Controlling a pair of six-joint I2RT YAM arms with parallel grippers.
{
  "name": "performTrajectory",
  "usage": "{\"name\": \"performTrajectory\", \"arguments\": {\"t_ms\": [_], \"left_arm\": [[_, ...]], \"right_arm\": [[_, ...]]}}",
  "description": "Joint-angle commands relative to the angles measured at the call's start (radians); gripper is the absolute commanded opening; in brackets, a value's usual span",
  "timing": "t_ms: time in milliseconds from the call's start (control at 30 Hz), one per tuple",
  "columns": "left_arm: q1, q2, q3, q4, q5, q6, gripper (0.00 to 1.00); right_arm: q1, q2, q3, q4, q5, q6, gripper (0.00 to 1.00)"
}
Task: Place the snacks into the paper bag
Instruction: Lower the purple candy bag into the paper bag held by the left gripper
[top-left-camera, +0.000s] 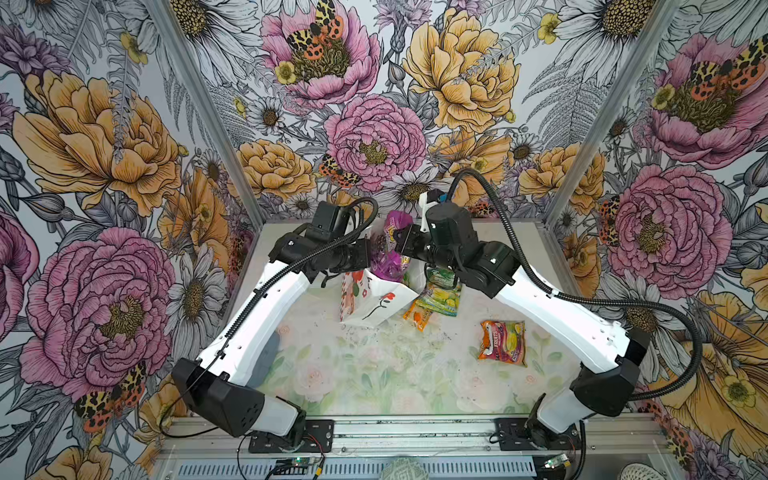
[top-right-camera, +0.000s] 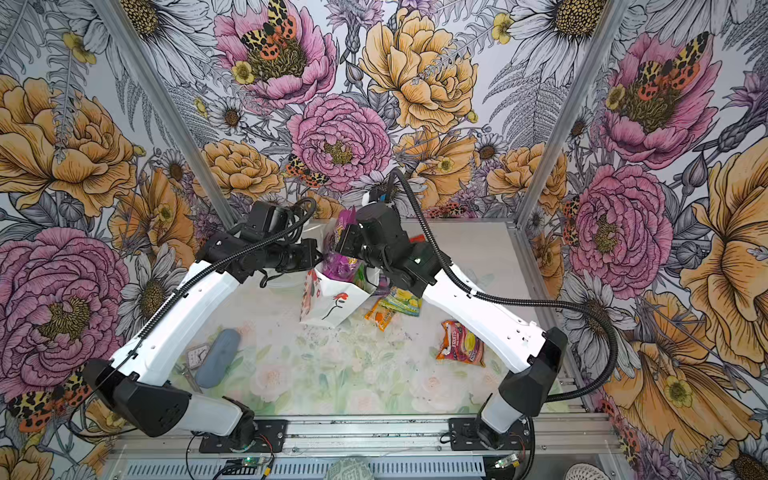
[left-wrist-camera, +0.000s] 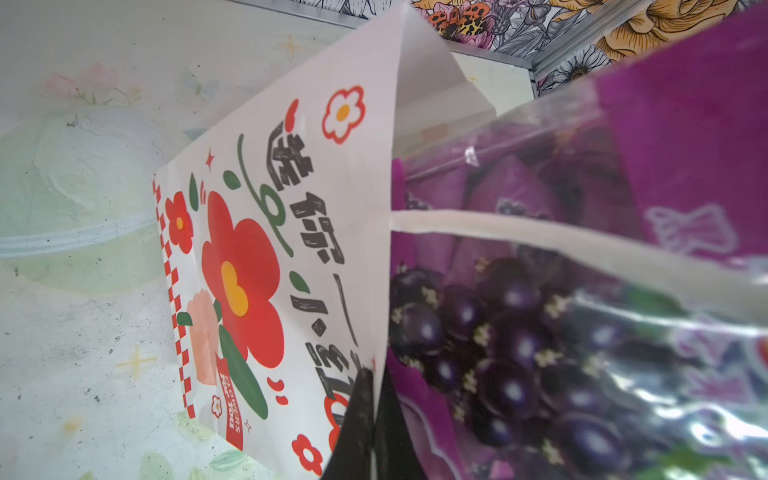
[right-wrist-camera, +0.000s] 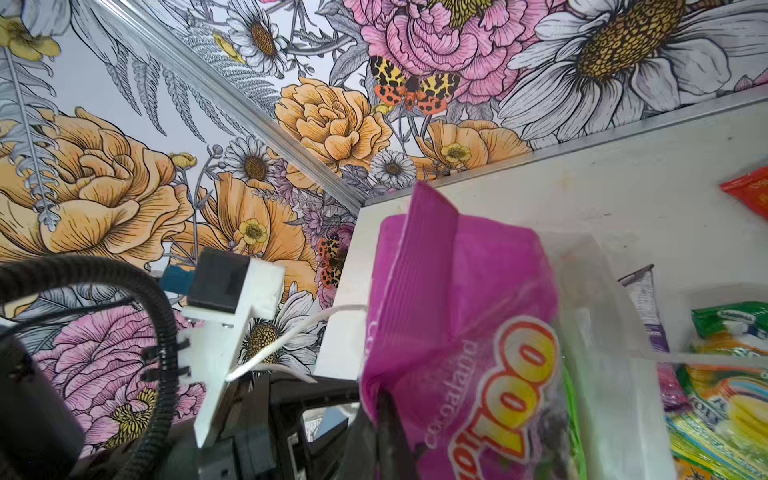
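While left pincer (left-wrist-camera: 374, 424) is clamped on the rim of the white paper gift bag (top-left-camera: 374, 305) standing on the worktop (top-left-camera: 374, 374), right pincer (right-wrist-camera: 380, 432) grips the glossy purple grape pouch (top-left-camera: 390, 249), lower end inside the bag mouth, top sticking out. Right of the bag: green-yellow plastic packet (top-left-camera: 442, 295) touching small orange packet (top-left-camera: 417, 318); orange-red fruit packet (top-left-camera: 503, 343) further right, well apart.

Grubby pale floral table (top-left-camera: 374, 374). Sitting on it: paper bag (top-left-camera: 376, 307), green-yellow packet (top-left-camera: 444, 297) touching an orange packet (top-left-camera: 417, 316), fruit packet (top-left-camera: 503, 343) off right, grey pad (top-right-camera: 218, 357) far left.
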Motion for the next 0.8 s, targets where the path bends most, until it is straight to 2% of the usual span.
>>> {"name": "performTrajectory", "arguments": {"t_ms": [0,333,767], "left_arm": [[0.012,-0.039,-0.009,0.068,0.036,-0.012,0.00],[0.022,-0.040,-0.023,0.079,0.057,-0.018,0.00],[0.034,-0.042,-0.032,0.088,0.094,-0.026,0.00]], "right_arm": [[0.017,0.011,0.013,0.126,0.003,0.013,0.00],[0.018,0.036,-0.018,0.128,0.014,0.023,0.00],[0.020,0.152,0.005,0.126,-0.056,0.005,0.00]]}}
